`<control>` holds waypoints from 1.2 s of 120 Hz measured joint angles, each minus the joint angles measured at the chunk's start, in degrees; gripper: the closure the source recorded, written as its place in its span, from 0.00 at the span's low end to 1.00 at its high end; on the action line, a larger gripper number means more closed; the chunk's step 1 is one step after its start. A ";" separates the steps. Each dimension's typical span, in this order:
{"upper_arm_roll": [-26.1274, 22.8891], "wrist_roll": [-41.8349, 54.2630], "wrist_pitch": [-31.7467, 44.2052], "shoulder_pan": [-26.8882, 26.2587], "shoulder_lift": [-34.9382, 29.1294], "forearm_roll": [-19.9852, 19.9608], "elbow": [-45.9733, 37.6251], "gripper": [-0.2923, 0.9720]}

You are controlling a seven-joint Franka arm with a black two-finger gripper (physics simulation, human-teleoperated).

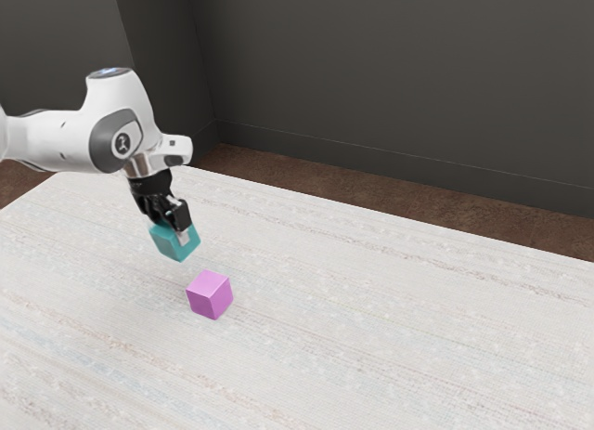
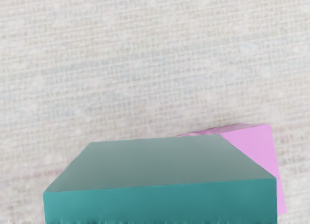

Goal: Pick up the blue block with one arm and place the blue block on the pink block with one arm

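Observation:
A teal-blue block (image 1: 174, 242) hangs in the air with my black gripper (image 1: 174, 233) shut on it, tilted a little. Below it and slightly toward the exterior view's right, a pink block (image 1: 209, 294) rests on the pale table (image 1: 390, 319). The two blocks are apart, with a small gap between them. In the wrist view the blue block (image 2: 160, 178) is large just under my hand, and part of the pink block (image 2: 259, 156) peeks out from behind its edge.
The wide pale table top stretches to the exterior view's right and toward the front. A brown floor strip (image 1: 418, 193) and dark walls lie beyond the table's far edge.

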State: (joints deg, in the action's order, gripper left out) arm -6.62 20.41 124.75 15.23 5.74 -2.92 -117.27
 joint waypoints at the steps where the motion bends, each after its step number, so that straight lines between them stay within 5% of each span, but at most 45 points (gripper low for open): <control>1: -0.09 -0.11 0.03 -0.01 -0.05 -0.02 -0.11 0.53; 63: -5.00 -6.15 1.82 -0.30 -2.70 -1.79 -5.80 0.53; 144: -4.80 -10.03 3.34 0.14 1.26 -1.67 -4.20 0.53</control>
State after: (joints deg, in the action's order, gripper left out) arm -11.42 10.38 128.09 15.37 7.00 -4.59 -121.47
